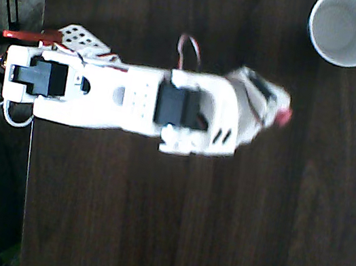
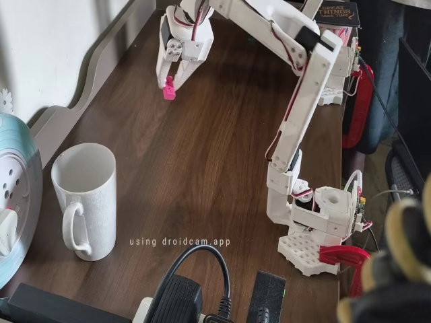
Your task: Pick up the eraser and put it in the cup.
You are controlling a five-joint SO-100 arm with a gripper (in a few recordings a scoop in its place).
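The eraser is a tiny pink-red block held between the fingertips of my white gripper, lifted a little above the dark wooden table at the far end in the fixed view. In the overhead view the eraser peeks out as a red dot at the tip of the gripper, whose fingers are blurred. The cup is a white mug standing upright at the top right in the overhead view, above and right of the gripper. In the fixed view the cup stands at the near left, handle toward the camera.
The arm's base is clamped at the table's right edge in the fixed view. A round pale disc lies at the left edge beside the cup. A black power adapter and plug sit at the near edge. Bare table lies between gripper and cup.
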